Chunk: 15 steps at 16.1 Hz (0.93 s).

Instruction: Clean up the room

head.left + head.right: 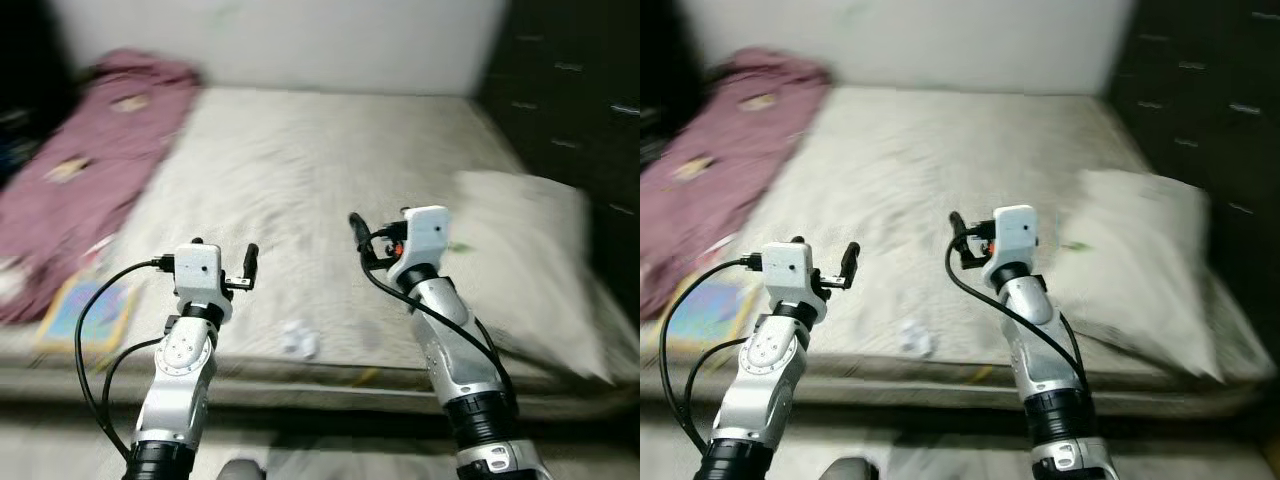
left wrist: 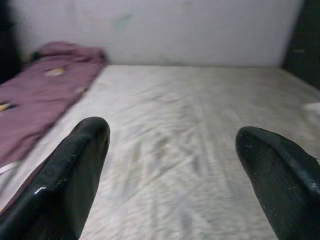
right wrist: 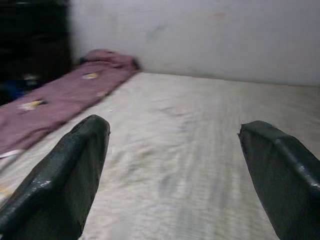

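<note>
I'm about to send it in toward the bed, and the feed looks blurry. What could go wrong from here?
The small white scrap sits right at the mattress edge, so a sweep by the open left gripper may knock it off. The blur could spoil aim. The open right gripper is close to the pillow and might snag it.

The middle of the bed (image 1: 300, 170) lies open from near to far, hemmed by a purple blanket (image 1: 80, 170) left, a pillow (image 1: 530, 260) right, and crumpled paper (image 1: 300, 340) near the edge.
</note>
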Available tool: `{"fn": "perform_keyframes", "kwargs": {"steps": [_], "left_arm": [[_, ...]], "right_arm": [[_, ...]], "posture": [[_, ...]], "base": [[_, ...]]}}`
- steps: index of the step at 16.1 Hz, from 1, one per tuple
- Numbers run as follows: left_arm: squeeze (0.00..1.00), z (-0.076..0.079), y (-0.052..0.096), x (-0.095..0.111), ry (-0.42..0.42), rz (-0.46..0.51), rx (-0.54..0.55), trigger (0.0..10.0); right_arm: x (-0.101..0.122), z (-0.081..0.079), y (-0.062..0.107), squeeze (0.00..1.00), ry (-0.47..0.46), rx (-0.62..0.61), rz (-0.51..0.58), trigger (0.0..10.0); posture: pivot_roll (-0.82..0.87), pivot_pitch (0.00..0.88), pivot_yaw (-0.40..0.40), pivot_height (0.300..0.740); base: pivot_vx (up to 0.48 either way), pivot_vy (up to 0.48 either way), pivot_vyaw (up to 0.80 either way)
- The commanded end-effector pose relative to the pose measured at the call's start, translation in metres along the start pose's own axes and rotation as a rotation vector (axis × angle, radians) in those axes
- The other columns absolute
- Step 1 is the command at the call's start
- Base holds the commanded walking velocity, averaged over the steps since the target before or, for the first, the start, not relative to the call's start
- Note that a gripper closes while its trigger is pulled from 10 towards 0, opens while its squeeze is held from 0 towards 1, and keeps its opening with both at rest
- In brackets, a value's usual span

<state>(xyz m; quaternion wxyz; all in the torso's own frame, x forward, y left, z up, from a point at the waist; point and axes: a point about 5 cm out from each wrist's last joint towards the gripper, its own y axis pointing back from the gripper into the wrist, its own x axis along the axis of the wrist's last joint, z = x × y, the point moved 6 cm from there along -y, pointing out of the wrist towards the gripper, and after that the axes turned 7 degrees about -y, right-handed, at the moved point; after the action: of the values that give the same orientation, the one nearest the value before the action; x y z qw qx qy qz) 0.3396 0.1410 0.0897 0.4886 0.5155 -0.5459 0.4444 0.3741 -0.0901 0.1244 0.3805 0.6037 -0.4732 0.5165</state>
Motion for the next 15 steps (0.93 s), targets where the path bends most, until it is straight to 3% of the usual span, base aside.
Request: {"fn": "perform_keyframes", "kwargs": {"steps": [1, 7, 15], "left_arm": [[0.00, 0.0032, -0.0012, 0.0008, 0.010, -0.004, 0.006, 10.0], [0.00, 0.0066, -0.0014, -0.0040, 0.014, -0.032, -0.003, 10.0], [0.00, 0.0067, -0.0023, -0.0057, 0.014, -0.042, 0.004, 10.0]], "right_arm": [[0.0051, 0.0038, -0.0010, 0.00, 0.006, -0.006, 0.010, 10.0], [0.0058, 0.0042, -0.0014, 0.00, -0.015, -0.007, 0.012, 10.0], [0.0035, 0.0042, -0.0005, 0.00, -0.019, -0.005, 0.003, 10.0]], "posture": [[0.08, 0.000, -0.028, 0.740], [0.07, 0.000, -0.031, 0.740], [0.07, 0.000, -0.031, 0.740]], "base": [[0.000, 0.000, 0.00], [0.000, 0.000, 0.00], [0.000, 0.457, 0.00]]}}
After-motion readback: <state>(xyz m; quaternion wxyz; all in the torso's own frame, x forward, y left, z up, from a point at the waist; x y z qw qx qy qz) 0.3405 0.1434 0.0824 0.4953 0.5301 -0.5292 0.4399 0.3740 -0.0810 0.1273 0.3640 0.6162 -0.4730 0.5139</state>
